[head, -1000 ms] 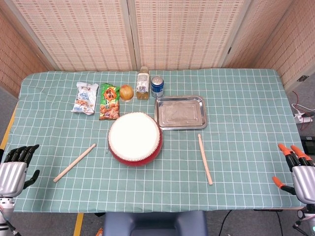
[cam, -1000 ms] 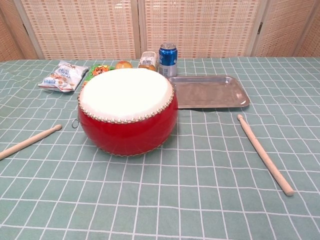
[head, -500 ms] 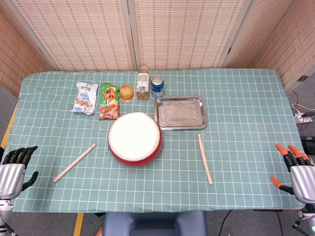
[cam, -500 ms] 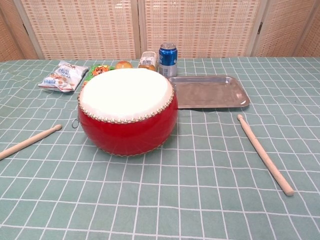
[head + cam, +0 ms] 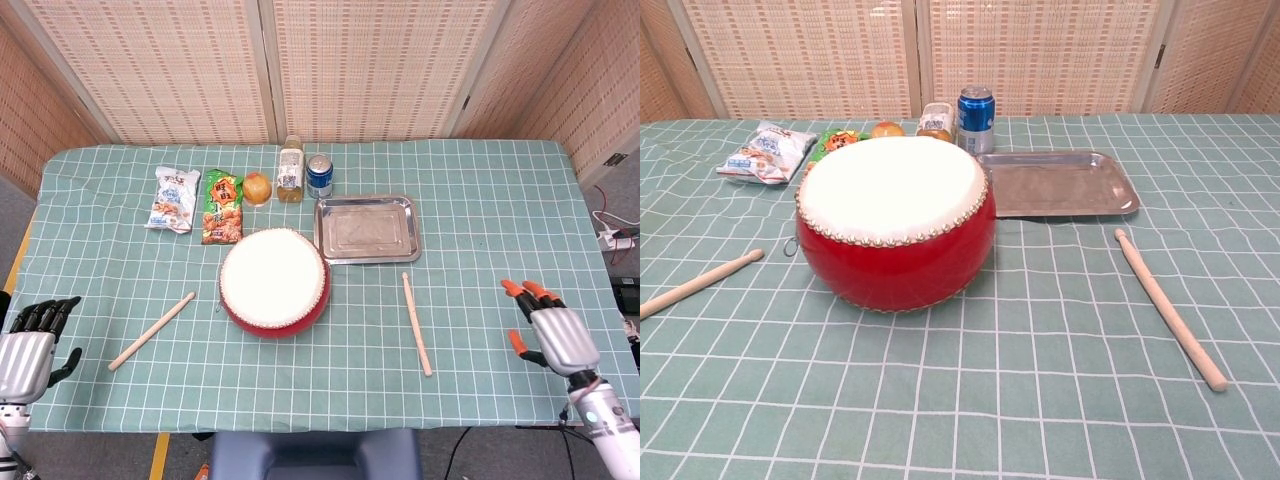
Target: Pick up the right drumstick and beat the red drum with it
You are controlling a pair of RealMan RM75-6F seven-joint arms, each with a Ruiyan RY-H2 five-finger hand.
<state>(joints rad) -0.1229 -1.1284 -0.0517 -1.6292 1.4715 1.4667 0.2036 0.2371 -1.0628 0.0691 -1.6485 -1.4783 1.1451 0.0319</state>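
Near the surface's (image 5: 480,180) front-right edge, the right hand (image 5: 552,333) hovers empty, fingers apart. Open cloth separates it from the right stick (image 5: 416,322), which lies flat right of the drum (image 5: 274,280) and clear of the tray (image 5: 367,228). Left hand (image 5: 28,344) is off the front-left corner, fingers spread, empty. Can (image 5: 319,175) and snack-bag (image 5: 223,207) print is unreadable.

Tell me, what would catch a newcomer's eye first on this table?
Most likely the red drum with its pale skin, sitting near the middle of the checked green cloth, with a wooden drumstick on either side, the right drumstick lying below the metal tray. Next, the right hand with orange-tipped fingers, open over the cloth's right edge.
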